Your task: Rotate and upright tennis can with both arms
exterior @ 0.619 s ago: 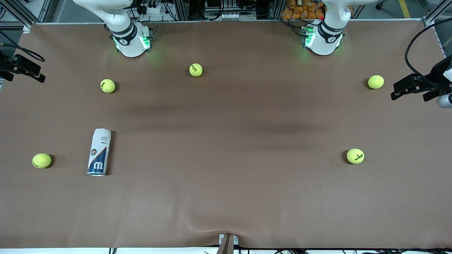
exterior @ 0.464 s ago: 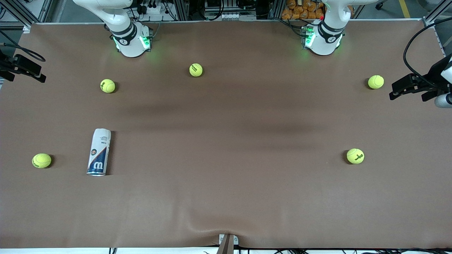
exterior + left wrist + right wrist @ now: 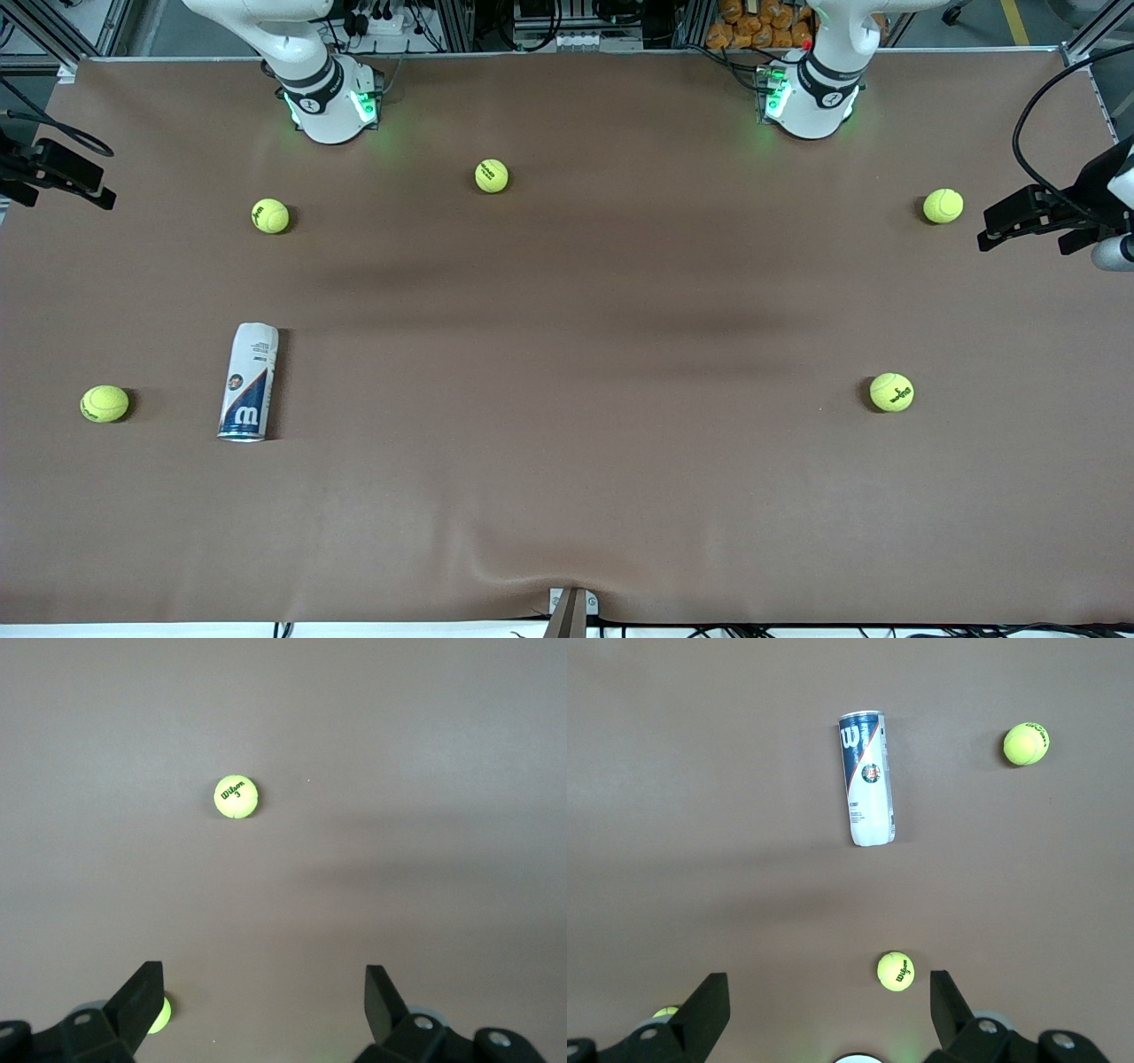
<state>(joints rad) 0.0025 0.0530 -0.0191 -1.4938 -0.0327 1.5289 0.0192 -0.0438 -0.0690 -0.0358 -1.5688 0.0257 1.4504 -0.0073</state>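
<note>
Nothing done yet: slim white, navy and red labelled tennis can (image 3: 249,382) lies flat near the table's right-arm end, left gripper (image 3: 261,1005) and right gripper (image 3: 828,1005) both spread wide, empty, high above the table.

The tennis can (image 3: 249,382) lies flat on the table (image 3: 567,496) toward the right arm's end, its length running nearer-to-farther from the front camera. One ball (image 3: 104,403) sits beside its nearer part, closer to that table end; another (image 3: 270,215) lies farther from the camera. A third ball (image 3: 492,175) rests between the two bases. Toward the left arm's end, one ball (image 3: 891,392) lies nearer the camera than another (image 3: 943,206), well apart
</note>
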